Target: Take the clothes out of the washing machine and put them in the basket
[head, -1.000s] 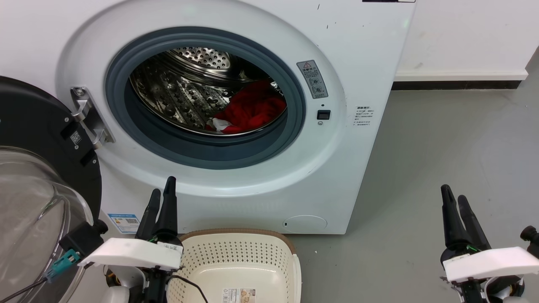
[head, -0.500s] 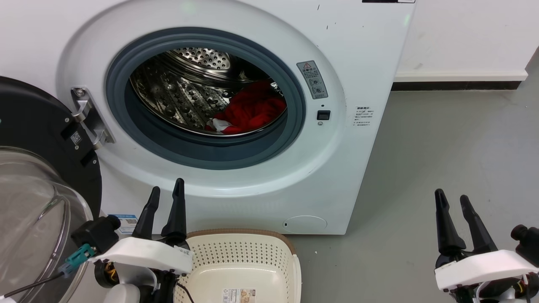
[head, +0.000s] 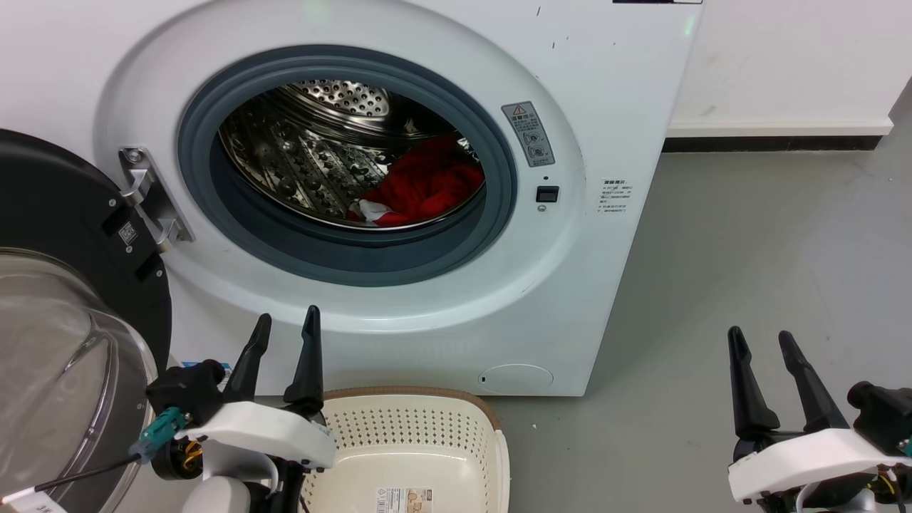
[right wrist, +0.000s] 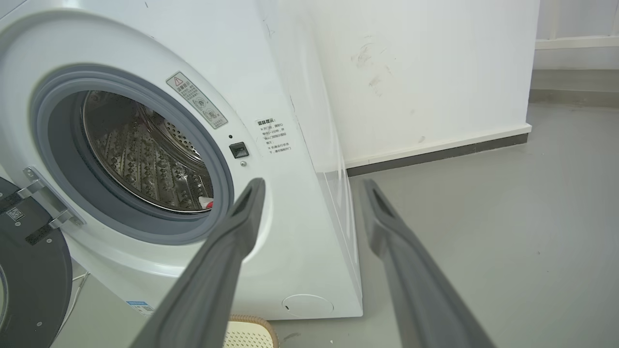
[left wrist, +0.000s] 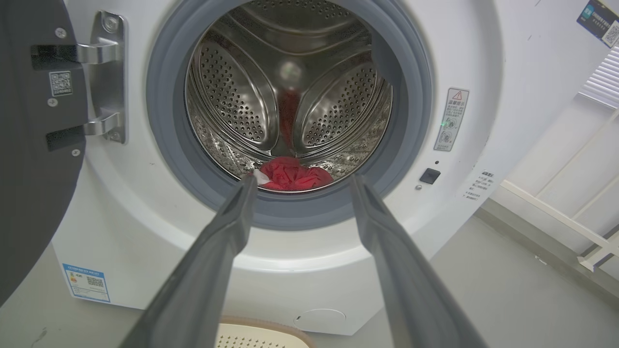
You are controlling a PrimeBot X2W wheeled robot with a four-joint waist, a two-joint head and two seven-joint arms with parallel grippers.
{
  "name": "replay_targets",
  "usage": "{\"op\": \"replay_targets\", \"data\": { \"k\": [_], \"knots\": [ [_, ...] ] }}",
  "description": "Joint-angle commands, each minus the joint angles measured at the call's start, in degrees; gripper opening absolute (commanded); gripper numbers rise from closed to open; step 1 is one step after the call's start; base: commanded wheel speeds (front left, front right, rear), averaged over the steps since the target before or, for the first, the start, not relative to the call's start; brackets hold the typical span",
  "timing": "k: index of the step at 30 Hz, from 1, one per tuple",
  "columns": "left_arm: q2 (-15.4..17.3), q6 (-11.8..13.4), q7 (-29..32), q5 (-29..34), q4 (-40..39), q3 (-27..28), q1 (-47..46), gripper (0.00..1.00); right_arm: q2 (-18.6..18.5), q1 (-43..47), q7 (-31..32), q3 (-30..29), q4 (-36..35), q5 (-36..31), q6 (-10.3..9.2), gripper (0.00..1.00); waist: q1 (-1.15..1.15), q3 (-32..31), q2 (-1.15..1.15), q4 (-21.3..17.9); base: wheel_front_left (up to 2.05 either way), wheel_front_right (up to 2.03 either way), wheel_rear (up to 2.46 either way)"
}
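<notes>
Red clothes (head: 426, 187) being seen low in drum (head: 299, 157) of washing machine (head: 605, 85), ahead of and above left end effector (head: 288, 315). Left end effector being held nearer, fingers spread, nothing gripped. Right end effector (head: 759, 333) spread, empty, well apart. Basket (head: 406, 392) just beside left end effector.

The left pincer (head: 288, 315) and the right pincer (head: 759, 333) each have two long, tapering dark fingers (left wrist: 213, 251), matte grey in the wrist views and hollowed near the tip. Each has a flat white shell (head: 256, 431) at its base. The left wrist carries a black camera block (head: 189, 388), a teal plug (head: 160, 431), a thin black cable (head: 78, 474) and coiled orange wires (head: 187, 452). The right wrist has a similar black block (head: 880, 424).
</notes>
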Motion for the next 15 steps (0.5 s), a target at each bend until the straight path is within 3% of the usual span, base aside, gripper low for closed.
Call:
{"op": "replay_targets", "data": {
  "k": [1,15],
  "knots": [
    [0.15,0.34,-0.64,1.53,-0.03,-0.06,-1.13,1.00,0.00,0.13,-0.59,0.03,-0.86,-1.78,0.00,1.00,0.00,-0.01,-0.01,-0.03,0.00,0.00,0.00],
    [0.83,1.39,-2.57,9.45,2.01,-1.53,-1.82,1.00,0.01,1.02,-0.82,-0.02,-1.60,-10.02,0.00,1.00,0.00,0.01,-0.01,0.04,0.00,0.00,0.00]
  ]
}}
